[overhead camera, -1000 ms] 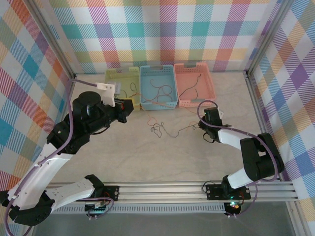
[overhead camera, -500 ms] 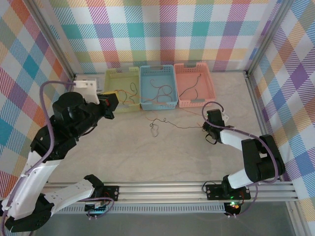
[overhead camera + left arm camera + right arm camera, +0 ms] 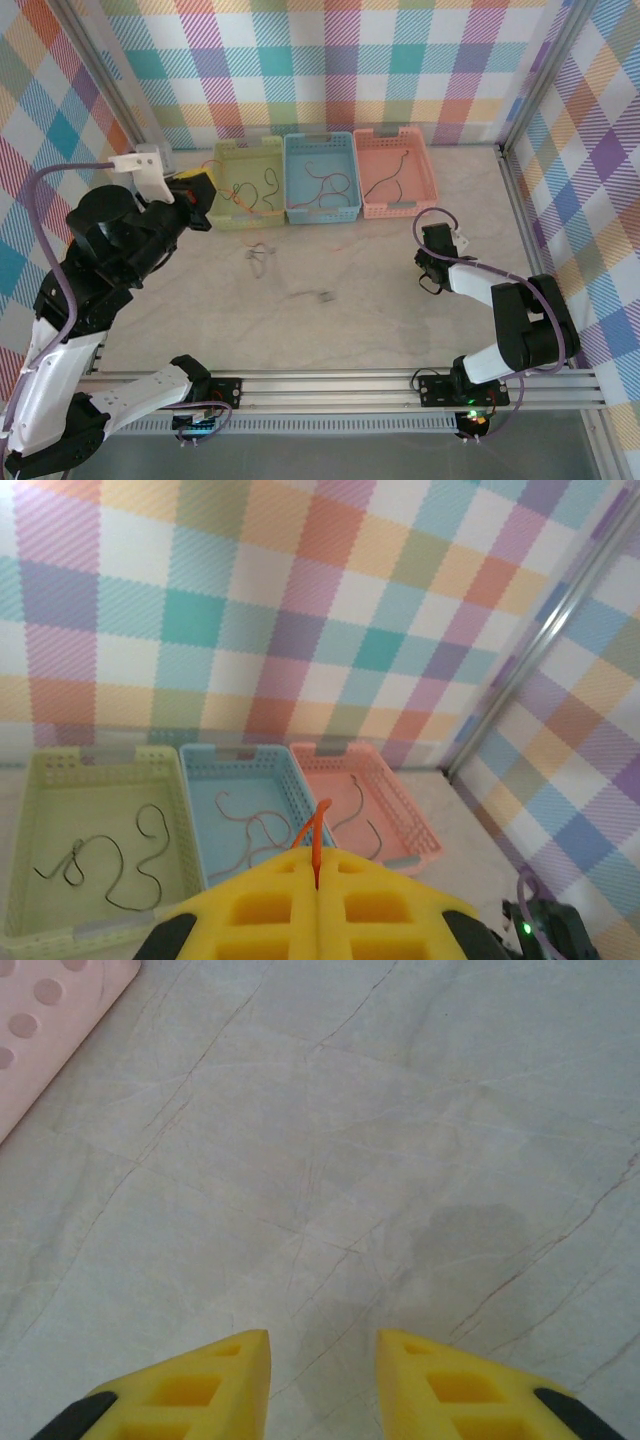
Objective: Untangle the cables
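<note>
My left gripper (image 3: 203, 188) is raised at the left, in front of the green basket. Its yellow fingers (image 3: 250, 905) are shut on a thin orange cable (image 3: 318, 832) that pokes up out of the closed jaws. In the top view the orange cable (image 3: 255, 207) runs right from that gripper over the basket's front. A small dark loop of cable (image 3: 258, 256) sits below it; whether it rests on the table I cannot tell. My right gripper (image 3: 430, 268) points down at bare table on the right, and the right gripper (image 3: 322, 1345) is open with nothing between its fingers.
Three baskets line the back: green (image 3: 222, 150), blue (image 3: 290, 180), pink (image 3: 432, 185). Each holds loose cables: dark in green (image 3: 120, 865), reddish in blue (image 3: 250, 825), dark in pink (image 3: 365, 815). A tiny red scrap (image 3: 340, 248) lies mid-table. Checked walls close in the back, left and right.
My left gripper has swung left and back, pulling the cables from mid-table to the left. The strand that reached toward my right gripper is gone from there. The right arm barely moved.
</note>
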`<state>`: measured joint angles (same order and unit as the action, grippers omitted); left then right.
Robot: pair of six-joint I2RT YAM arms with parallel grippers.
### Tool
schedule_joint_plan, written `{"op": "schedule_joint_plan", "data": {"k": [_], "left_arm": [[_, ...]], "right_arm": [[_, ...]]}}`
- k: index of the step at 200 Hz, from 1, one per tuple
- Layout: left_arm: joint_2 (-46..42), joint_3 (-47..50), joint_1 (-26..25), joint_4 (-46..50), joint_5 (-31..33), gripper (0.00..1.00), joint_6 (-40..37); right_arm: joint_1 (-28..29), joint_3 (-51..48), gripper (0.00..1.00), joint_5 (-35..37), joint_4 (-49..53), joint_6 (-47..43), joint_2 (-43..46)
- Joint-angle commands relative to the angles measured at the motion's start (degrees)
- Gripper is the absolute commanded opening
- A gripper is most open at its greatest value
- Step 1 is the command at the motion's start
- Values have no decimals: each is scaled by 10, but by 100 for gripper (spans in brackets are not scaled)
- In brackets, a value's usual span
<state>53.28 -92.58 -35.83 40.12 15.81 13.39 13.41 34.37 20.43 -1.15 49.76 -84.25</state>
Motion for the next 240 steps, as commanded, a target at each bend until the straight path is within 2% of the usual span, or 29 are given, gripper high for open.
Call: {"op": "schedule_joint_plan", "data": {"k": [1,31,70,94,109,127,147,187,213,240], "left_arm": [[7,-36,5,-18,26,0,-20],[34,-42,5,-10,-22,0,-13],[87,-55,6,8,-89,0,1],[118,-60,6,6,-121,0,14],[131,-56,6,3,-135,0,23],[137,-32,6,-20,-163,0,38],[148,-18,6,-30,-187,0,51],[172,-10,6,-42,-257,0,70],[179,-9,6,-40,-291,0,71],[181,-8,6,-34,-319,0,65]], "right_arm": [[-5,-7,34,9,11,12,12],[-5,-10,34,1,0,5,15],[6,-61,33,-104,-184,-87,68],[61,-84,33,-169,-315,-199,107],[102,-87,41,-258,-390,-276,130],[150,-85,44,-337,-428,-337,161],[178,-70,46,-413,-436,-354,182],[233,-7,52,-511,-429,-400,183],[262,45,54,-517,-400,-437,173],[266,97,54,-524,-376,-447,150]]}}
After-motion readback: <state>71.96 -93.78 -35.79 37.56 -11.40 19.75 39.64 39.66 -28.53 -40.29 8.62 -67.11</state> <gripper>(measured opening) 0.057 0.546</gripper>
